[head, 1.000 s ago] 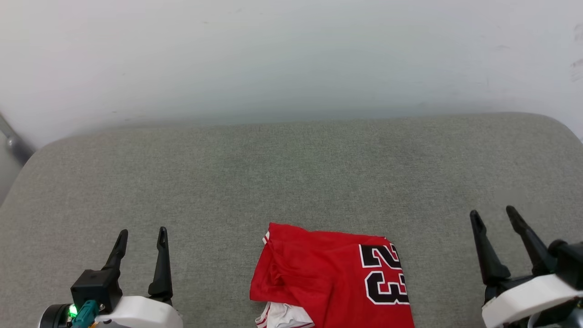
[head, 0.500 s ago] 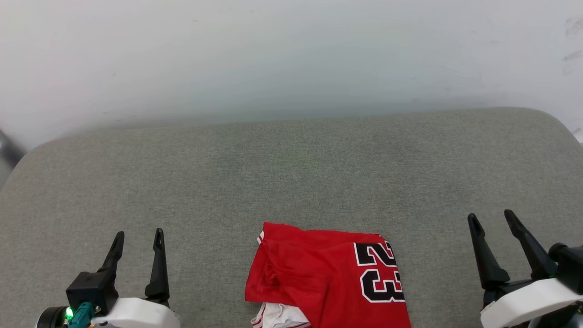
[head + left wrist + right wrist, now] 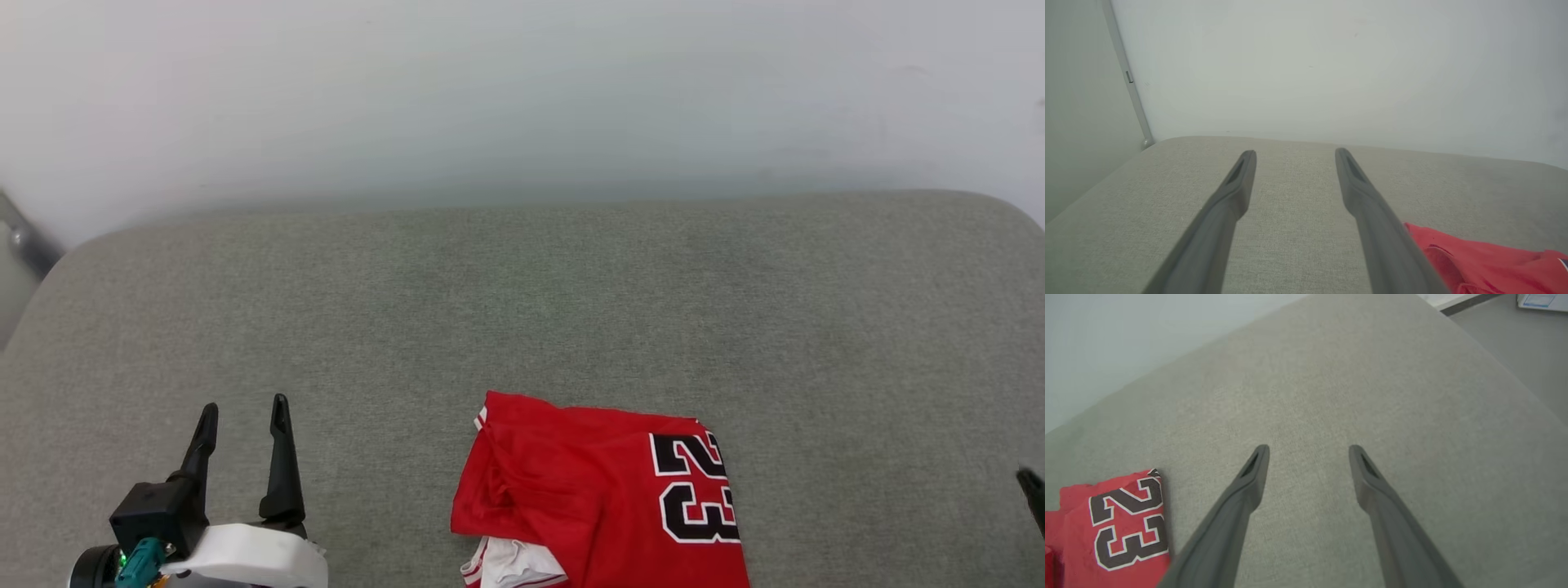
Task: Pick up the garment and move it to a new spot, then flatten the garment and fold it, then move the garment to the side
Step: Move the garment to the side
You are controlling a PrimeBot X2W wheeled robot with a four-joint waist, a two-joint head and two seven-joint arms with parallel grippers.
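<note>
The garment [image 3: 596, 498] is a red jersey folded into a rough rectangle, with a black "23" at its right side and a white sleeve poking out underneath at the near edge. It lies on the grey cushion [image 3: 522, 310] near the front middle. My left gripper [image 3: 242, 411] stands open well to the garment's left, fingers pointing away from me, nothing between them. In the left wrist view the left gripper [image 3: 1295, 154] hovers over bare cushion with the garment [image 3: 1486, 261] at its lower right. My right gripper [image 3: 1309, 450] is open over bare cushion, the garment [image 3: 1110, 526] to its lower left.
A pale wall [image 3: 522, 98] rises behind the cushion. A grey metal post [image 3: 1128, 77] stands at the cushion's far left corner. The cushion's rounded right edge [image 3: 1515, 375] drops to a grey floor. Wide bare fabric lies beyond and on both sides of the garment.
The right arm has pulled back to the right, nearly leaving the head view; only one dark fingertip remains at the right edge. The head view shifted slightly. The left gripper and garment stay put.
</note>
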